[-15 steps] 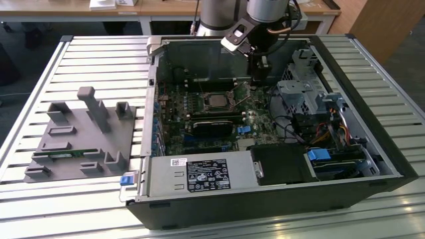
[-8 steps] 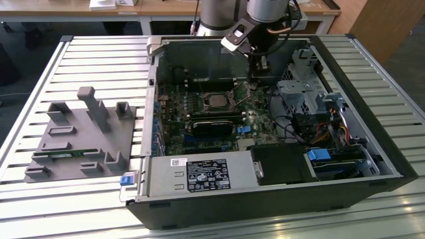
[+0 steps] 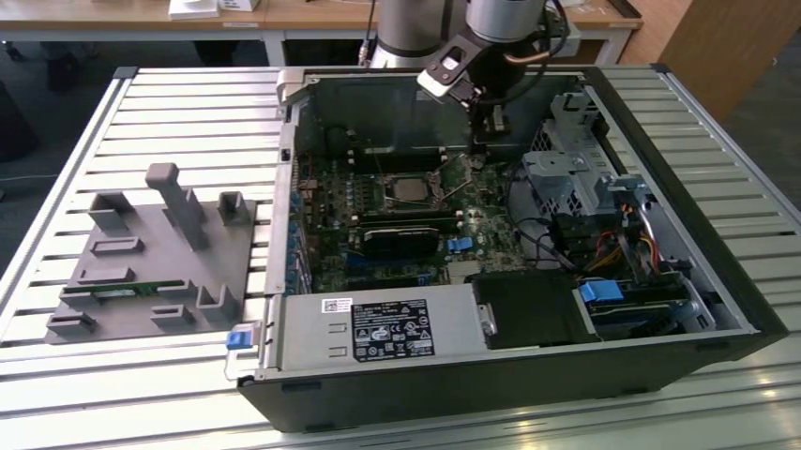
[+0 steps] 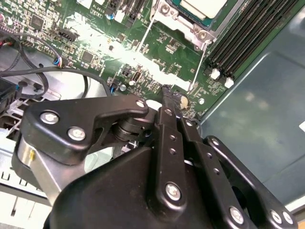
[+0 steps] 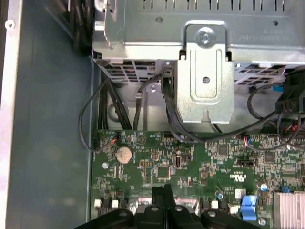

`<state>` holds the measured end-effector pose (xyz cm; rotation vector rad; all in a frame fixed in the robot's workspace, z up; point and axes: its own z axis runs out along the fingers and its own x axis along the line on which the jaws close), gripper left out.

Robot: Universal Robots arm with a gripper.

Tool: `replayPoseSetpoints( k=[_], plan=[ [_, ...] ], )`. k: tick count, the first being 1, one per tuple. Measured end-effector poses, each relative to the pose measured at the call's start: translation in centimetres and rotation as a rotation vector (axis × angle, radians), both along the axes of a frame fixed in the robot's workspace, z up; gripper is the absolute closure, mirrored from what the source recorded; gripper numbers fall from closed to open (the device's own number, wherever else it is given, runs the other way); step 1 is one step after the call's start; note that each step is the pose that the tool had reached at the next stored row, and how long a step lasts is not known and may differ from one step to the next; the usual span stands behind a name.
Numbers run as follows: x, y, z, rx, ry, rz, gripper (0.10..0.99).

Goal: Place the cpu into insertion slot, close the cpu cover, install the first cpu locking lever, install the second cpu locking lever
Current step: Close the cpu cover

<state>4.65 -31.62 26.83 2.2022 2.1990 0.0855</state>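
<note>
Silver-grey cpu (image 4: 200, 5) sits in the insertion slot (image 3: 383, 191), cpu cover (image 4: 177, 23) still open, just beyond the gripper (image 4: 168, 91). Its fingers are pressed together on nothing, beside the free end of the cpu cover. Levers look unlatched, I'd say.

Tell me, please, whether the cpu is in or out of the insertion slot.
In: the cpu sits flat on the board, its silver face clear of the open cpu cover.
</note>
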Motion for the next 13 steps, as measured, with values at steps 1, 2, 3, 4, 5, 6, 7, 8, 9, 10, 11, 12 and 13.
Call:
replayPoseSetpoints(
  k=[1,2,3,4,5,6,7,8,9,10,11,12,13],
  plan=[
    [0.07,0.0,-0.02,0.0,0.0001,0.0,0.98],
    [0.1,0.0,-0.02,0.0,0.0,0.0,0.98],
    [0.1,0.0,-0.03,0.0,0.0001,0.0,0.98],
    [0.11,0.01,-0.06,0.0,0.0,0.0,0.98],
    [0.11,0.01,-0.11,0.0,-0.0001,0.0,0.98],
    [0.11,0.01,-0.2,0.0,-0.0001,0.0,0.98],
    [0.11,0.0,-0.33,0.0,0.0,0.0,0.98],
    [0.14,0.01,-0.47,0.0,0.0,0.0,0.98],
    [0.18,0.01,-0.56,0.0,0.0002,0.0,0.98],
    [0.26,0.0,-0.62,0.0,0.0004,0.0,0.98],
    [0.32,0.0,-0.64,0.0,0.0007,0.0,0.98],
    [0.36,0.0,-0.65,0.0,0.0008,0.0,0.98],
    [0.4,0.0,-0.67,0.0,0.0008,0.0,0.98]
  ],
)
